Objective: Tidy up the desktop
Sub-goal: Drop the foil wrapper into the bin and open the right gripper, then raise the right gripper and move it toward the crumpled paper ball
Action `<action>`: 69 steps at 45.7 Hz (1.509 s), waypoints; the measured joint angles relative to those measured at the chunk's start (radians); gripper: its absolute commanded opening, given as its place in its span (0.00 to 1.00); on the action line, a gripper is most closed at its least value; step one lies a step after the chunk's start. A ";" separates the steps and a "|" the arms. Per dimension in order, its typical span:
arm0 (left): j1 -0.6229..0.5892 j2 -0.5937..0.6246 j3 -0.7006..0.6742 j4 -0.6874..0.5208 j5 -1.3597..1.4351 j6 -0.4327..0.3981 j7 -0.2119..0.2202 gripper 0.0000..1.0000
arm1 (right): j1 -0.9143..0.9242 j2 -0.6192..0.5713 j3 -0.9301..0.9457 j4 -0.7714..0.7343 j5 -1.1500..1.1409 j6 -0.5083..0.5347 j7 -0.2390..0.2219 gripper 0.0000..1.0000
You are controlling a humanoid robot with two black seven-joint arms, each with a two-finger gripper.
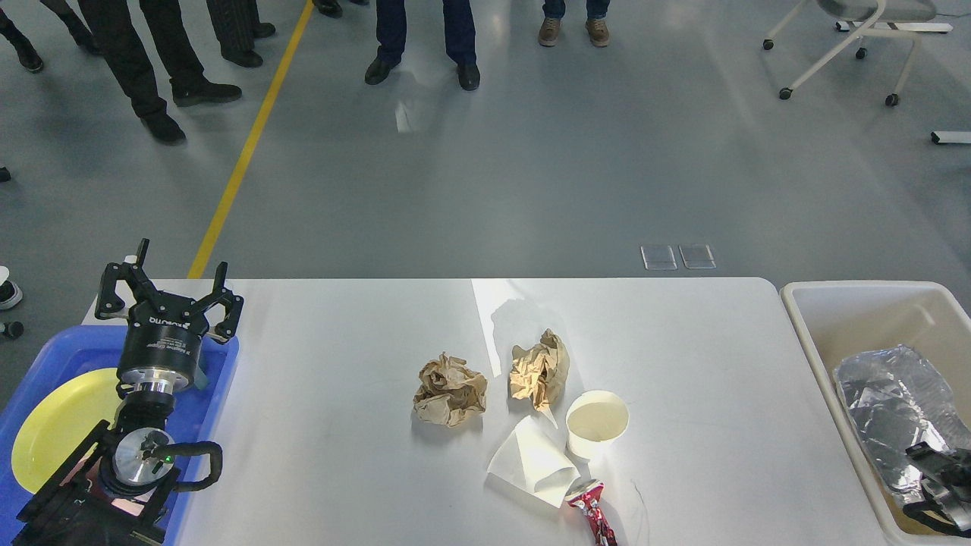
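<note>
Cream bin (815,318) just right of desktop (341,455): crumpled foil tray (895,409) inside, right gripper (941,474) dark at foil's near edge, finger state impossible to tell. Blue tray (45,345) at desktop's left edge: yellow plate (53,432) inside. Left gripper (168,292) above tray's far rim, fingers spread wide, empty. Mid-desktop: two brown paper wads (449,388), paper cup (596,422), white cone (531,461), red wrapper (593,514). Beyond desktop: grey floor, yellow line (246,144), standing legs, chair base (842,45).

I see the tabletop (341,455) lying flat below me: wide, white, matte, with rounded far corners. It spans most of the lower view, its far edge against the grey floor. A bright patch of light falls across its middle, near the far edge.
</note>
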State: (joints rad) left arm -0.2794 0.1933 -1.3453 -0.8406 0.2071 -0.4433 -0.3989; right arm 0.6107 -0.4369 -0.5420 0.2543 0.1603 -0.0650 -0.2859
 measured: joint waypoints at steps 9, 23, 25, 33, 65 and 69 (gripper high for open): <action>0.000 0.000 0.000 0.000 0.000 0.000 0.000 0.96 | -0.001 -0.008 -0.002 0.000 0.001 -0.063 0.003 1.00; 0.000 0.000 0.000 0.000 0.000 0.000 0.000 0.96 | 0.008 -0.012 -0.005 0.013 -0.007 -0.100 0.004 1.00; 0.000 0.000 0.000 0.000 0.000 0.000 0.000 0.96 | 0.016 -0.017 -0.006 0.018 -0.011 -0.098 0.004 1.00; 0.000 0.000 0.000 0.000 0.000 0.000 0.000 0.96 | 0.111 -0.085 -0.024 0.101 -0.110 -0.047 0.008 1.00; -0.001 0.000 0.000 0.000 0.000 0.000 0.002 0.96 | 1.066 -0.229 -0.400 0.864 -0.521 0.605 0.005 1.00; -0.001 0.000 0.000 0.000 0.000 0.000 0.002 0.96 | 1.202 -0.219 -0.458 0.976 -0.476 0.643 0.004 1.00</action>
State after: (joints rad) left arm -0.2806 0.1933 -1.3453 -0.8406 0.2069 -0.4433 -0.3973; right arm 1.8125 -0.6561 -1.0002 1.2307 -0.3154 0.5783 -0.2822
